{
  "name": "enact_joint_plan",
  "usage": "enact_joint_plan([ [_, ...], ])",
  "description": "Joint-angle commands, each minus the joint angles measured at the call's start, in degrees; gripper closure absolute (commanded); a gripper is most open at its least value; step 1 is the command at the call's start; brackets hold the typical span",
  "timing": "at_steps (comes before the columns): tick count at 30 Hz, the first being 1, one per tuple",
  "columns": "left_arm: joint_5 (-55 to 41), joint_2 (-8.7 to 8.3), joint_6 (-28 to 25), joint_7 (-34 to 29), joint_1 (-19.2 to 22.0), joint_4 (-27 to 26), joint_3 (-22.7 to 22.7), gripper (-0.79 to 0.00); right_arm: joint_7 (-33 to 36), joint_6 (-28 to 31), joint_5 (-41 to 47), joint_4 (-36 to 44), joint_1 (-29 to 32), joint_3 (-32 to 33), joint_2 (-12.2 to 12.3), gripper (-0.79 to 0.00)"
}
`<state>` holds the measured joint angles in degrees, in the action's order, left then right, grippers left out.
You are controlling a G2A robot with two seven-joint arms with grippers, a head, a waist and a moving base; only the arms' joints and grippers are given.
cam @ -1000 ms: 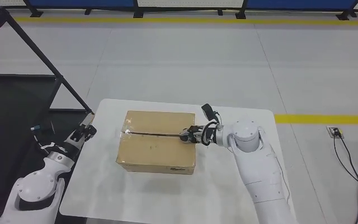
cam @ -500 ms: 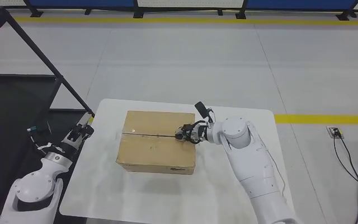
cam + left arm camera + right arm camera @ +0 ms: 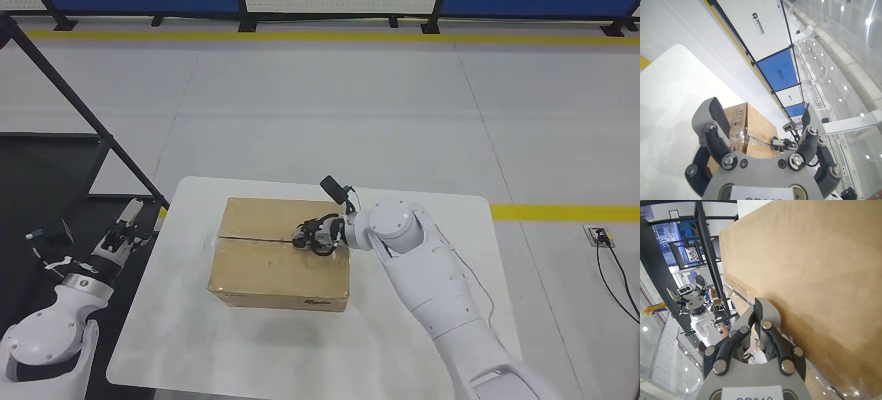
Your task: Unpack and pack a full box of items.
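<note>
1. Box (image 3: 280, 250): brown cardboard, sitting at the middle of the table (image 3: 430, 330). Its flaps are down, and clear tape (image 3: 250, 240) runs along the top seam.
2. Right gripper (image 3: 303, 237): it is on the box top at the seam, roughly midway along it. Its fingers are pressed together with nothing visible between them, and the tips touch the tape line.
3. Left gripper (image 3: 125, 222): it hangs beyond the table's left edge, well apart from the box. Its fingers are spread wide and hold nothing.
4. Progress: as I judge it, the task is at its very start. The box is shut and its contents are hidden under the flaps. The step in hand looks like parting the tape along the seam with the closed tips. I cannot tell whether any stretch of tape is already cut through.
5. Left to do: nearly everything.
   - Free the seam to the far edge and fold the flaps back.
   - Lift the items out onto the table.
   - Put the items back in and close the box.
6. The left arm will likely be needed once the flaps are free, to hold one open or to steady the box.
</note>
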<state>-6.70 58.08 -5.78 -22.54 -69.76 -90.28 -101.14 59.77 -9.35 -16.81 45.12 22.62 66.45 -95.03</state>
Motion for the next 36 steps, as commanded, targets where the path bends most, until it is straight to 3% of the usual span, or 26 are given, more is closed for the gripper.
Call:
enact_joint_plan([
  [1, -0.35, 0.00, -0.05, -0.20, -0.17, -0.01, -0.21, -0.785, -0.36, 0.75, 0.40, -0.98, -0.89, -1.23, -0.40, 0.000],
  [14, -1.46, -0.06, -0.42, 0.45, -1.45, 0.35, -2.57, -0.785, -4.50, 0.06, 2.46, -8.02, -5.79, -9.26, -4.09, 0.000],
  [36, -2.39, -0.40, -0.93, -1.43, -2.79, 1.23, -5.99, -0.785, -10.37, 7.36, 11.89, -21.60, -12.56, -14.12, -10.78, 0.000],
])
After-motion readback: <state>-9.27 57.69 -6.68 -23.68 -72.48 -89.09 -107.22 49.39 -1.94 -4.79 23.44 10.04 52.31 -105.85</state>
